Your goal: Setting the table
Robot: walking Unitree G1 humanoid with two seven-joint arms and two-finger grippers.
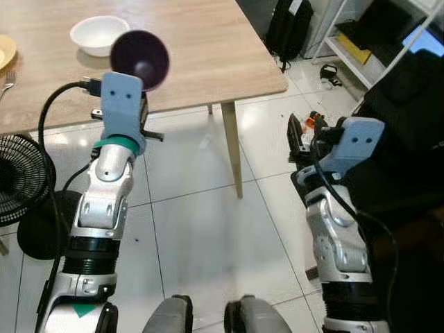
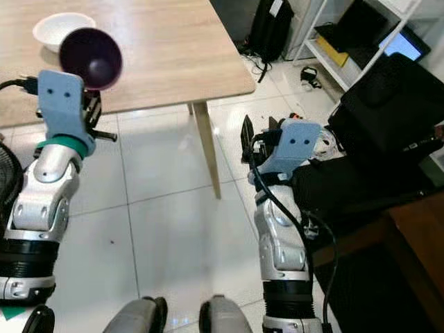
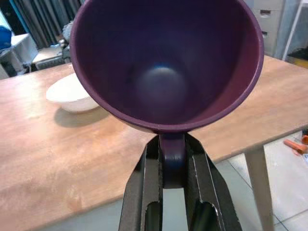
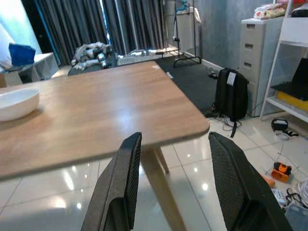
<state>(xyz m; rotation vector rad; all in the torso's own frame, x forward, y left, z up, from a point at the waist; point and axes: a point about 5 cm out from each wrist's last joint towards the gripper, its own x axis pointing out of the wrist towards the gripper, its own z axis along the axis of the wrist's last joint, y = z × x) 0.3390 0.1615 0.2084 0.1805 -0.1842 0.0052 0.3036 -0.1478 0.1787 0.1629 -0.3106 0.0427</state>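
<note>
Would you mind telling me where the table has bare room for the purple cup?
The left hand holds the purple cup by its handle over the table edge. The widest bare patch runs from the white bowl to the table's right corner. It is more crowded at the far left, by the yellow plate and fork.

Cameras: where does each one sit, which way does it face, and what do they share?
Left eye: head, looking down at table, both arms, feet.
Right eye: same scene, with the right gripper low beside the table.
Left wrist: along the left gripper, shut on the purple cup, facing the table.
Right wrist: along open fingers, facing the table edge.
Shared: white bowl and table.
</note>
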